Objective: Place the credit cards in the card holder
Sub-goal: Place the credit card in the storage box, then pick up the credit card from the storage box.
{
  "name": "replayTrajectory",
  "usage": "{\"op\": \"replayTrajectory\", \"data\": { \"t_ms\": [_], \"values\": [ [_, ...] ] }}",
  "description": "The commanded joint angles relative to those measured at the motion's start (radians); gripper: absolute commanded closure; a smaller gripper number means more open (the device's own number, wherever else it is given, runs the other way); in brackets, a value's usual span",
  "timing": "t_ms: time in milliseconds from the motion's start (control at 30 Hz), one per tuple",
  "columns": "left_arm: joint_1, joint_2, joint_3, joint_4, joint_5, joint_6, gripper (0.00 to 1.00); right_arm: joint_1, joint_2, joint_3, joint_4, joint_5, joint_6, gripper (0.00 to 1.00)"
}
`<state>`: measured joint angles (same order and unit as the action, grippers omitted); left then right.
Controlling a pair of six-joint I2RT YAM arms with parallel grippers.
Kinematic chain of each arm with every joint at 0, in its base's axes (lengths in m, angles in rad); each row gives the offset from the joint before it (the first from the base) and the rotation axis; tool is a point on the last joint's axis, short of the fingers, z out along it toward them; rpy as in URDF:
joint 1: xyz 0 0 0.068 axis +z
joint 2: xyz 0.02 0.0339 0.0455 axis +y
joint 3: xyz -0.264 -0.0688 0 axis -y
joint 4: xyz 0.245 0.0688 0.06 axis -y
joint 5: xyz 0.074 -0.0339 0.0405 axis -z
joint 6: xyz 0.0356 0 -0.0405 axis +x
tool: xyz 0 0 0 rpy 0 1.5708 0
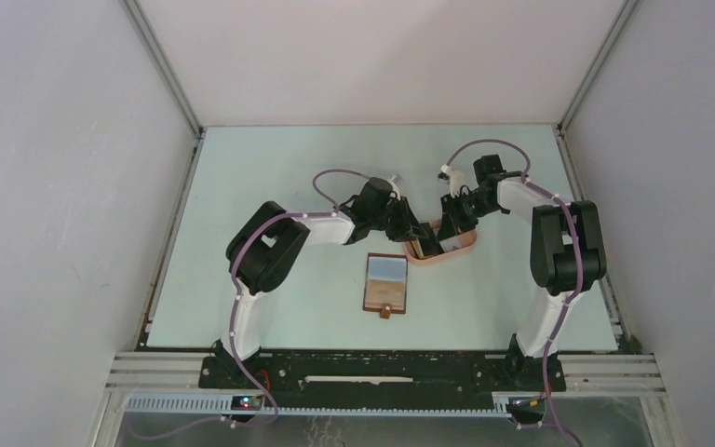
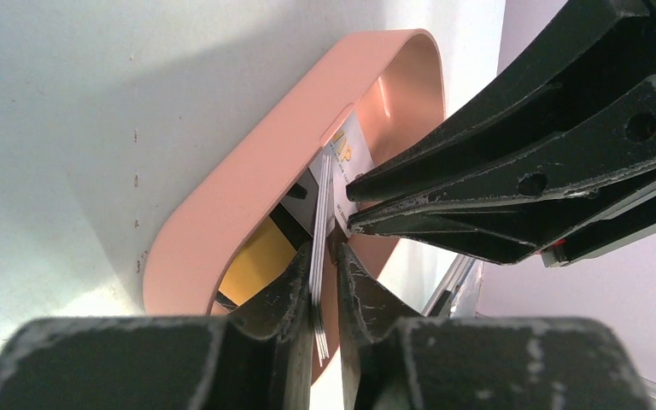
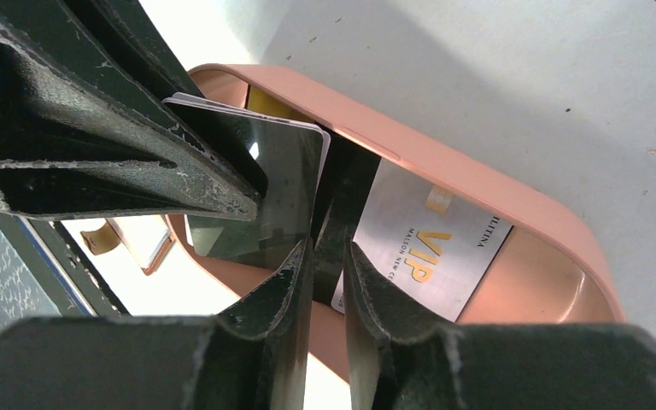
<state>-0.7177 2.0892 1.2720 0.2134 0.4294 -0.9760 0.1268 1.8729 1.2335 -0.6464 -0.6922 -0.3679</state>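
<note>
Several credit cards [image 2: 316, 282] stand on edge in a stack between the fingers of my left gripper [image 2: 323, 256], over the pink tray [image 2: 248, 171]. The stack rests against one finger, with a slit of daylight to the other, so the jaws are slightly open. A dark card [image 3: 248, 188] faces the right wrist camera, with a silver VIP card [image 3: 436, 248] behind it. A yellow card [image 2: 256, 260] lies in the tray. My right gripper [image 3: 325, 248] has narrow jaws with a dark strip between them; whether they grip it is unclear. The card holder [image 1: 386, 296] lies open with a grey-blue card [image 1: 386, 270] on it.
The pink tray [image 1: 463, 250] sits just right of the table's middle, with the left gripper over its left end and the right gripper over its middle. The right arm's fingers [image 2: 478, 171] reach close to the stack. The card holder lies nearer to me than the tray.
</note>
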Motion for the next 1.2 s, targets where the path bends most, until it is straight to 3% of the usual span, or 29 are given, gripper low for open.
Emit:
{"op": "replayTrajectory", "data": {
  "t_ms": [0,267,767,900,1067,1167],
  "values": [
    [0.0,-0.003,0.046,0.001,0.017,0.014,0.82,0.006,0.008,0.036,-0.004,0.008,0.011,0.73],
    [0.007,-0.01,0.019,0.037,0.039,-0.014,0.86,0.007,0.006,0.038,-0.005,0.001,0.011,0.73],
    [0.009,-0.009,0.015,0.036,0.042,-0.015,0.84,0.007,0.002,0.038,-0.006,0.003,0.011,0.73],
    [0.013,-0.013,0.007,0.037,0.039,-0.013,0.88,0.007,0.003,0.038,-0.005,0.003,0.011,0.73],
    [0.021,-0.024,-0.012,0.039,0.027,-0.006,1.0,0.003,-0.012,0.038,-0.009,-0.004,0.007,0.72],
    [0.024,-0.052,-0.038,0.057,0.008,0.019,1.0,-0.011,-0.044,0.038,-0.015,-0.02,-0.009,0.7]
  ]
}}
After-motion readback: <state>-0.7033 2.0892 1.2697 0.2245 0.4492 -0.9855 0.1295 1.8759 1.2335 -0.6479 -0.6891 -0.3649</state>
